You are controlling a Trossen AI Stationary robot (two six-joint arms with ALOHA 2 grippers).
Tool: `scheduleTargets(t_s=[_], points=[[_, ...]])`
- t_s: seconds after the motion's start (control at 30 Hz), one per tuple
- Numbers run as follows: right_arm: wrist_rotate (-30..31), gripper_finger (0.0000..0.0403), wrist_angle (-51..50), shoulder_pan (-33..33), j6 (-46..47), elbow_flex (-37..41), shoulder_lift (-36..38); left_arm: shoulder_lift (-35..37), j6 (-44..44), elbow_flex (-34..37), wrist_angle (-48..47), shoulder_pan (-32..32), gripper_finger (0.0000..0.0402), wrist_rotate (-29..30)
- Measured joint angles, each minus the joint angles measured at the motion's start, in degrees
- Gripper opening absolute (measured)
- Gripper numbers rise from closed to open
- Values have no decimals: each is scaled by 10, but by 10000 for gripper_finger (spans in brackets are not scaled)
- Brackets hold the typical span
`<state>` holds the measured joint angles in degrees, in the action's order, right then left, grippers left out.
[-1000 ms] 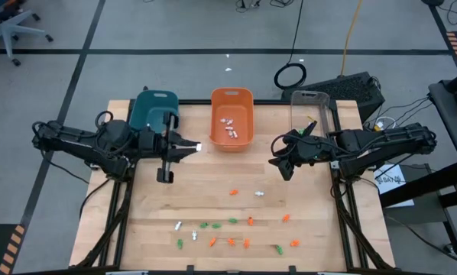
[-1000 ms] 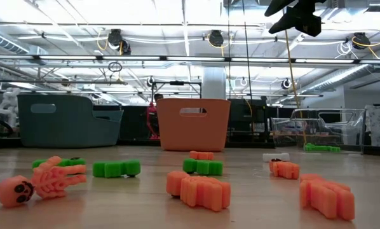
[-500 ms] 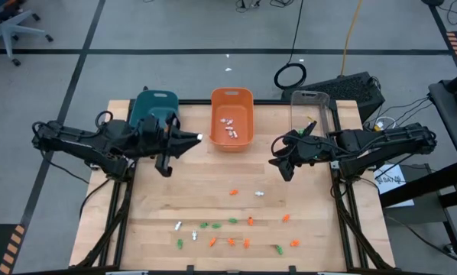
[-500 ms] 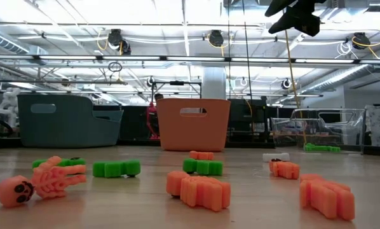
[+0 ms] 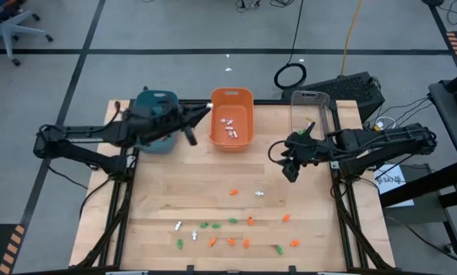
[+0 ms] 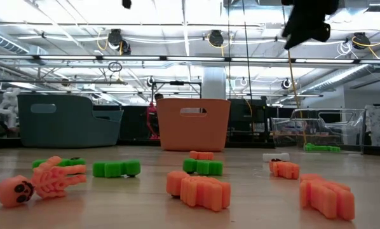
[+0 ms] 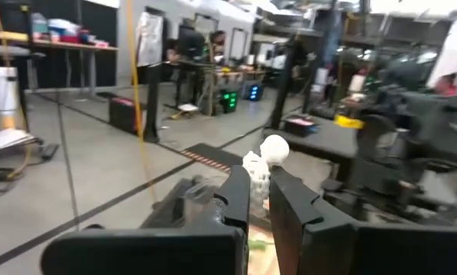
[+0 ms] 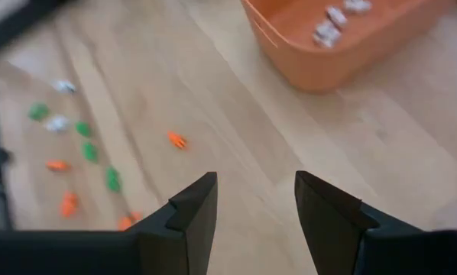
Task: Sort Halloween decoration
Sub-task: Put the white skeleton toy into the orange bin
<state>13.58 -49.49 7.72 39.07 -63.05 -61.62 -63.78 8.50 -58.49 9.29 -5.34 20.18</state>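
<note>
My left hand (image 7: 259,191) pinches a white skeleton trinket (image 7: 265,156), raised between the teal bin (image 5: 153,122) and the orange bin (image 5: 232,118); its lower half is hidden behind the fingers. My right hand (image 8: 253,202) hangs open and empty by the clear bin (image 5: 314,111). Several white pieces lie in the orange bin; the scattered trinkets (image 5: 232,221) near the table's front edge blur too much to count.

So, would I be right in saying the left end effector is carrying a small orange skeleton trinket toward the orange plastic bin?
Not quite: the trinket pinched in the left end effector is a small white skeleton trinket, not orange, as the left wrist view shows. The rest stands; the high view shows it beside the orange plastic bin.
</note>
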Motion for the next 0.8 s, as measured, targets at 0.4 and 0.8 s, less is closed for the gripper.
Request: scheduleTargets(t_s=[0.4, 0.8], points=[[3, 160, -36, -75, -166, 0, 2, -173, 2, -81, -94, -109, 25, -112], [0, 160, -1, -157, -298, 0, 2, -291, 70, -93, -160, -130, 25, -171]])
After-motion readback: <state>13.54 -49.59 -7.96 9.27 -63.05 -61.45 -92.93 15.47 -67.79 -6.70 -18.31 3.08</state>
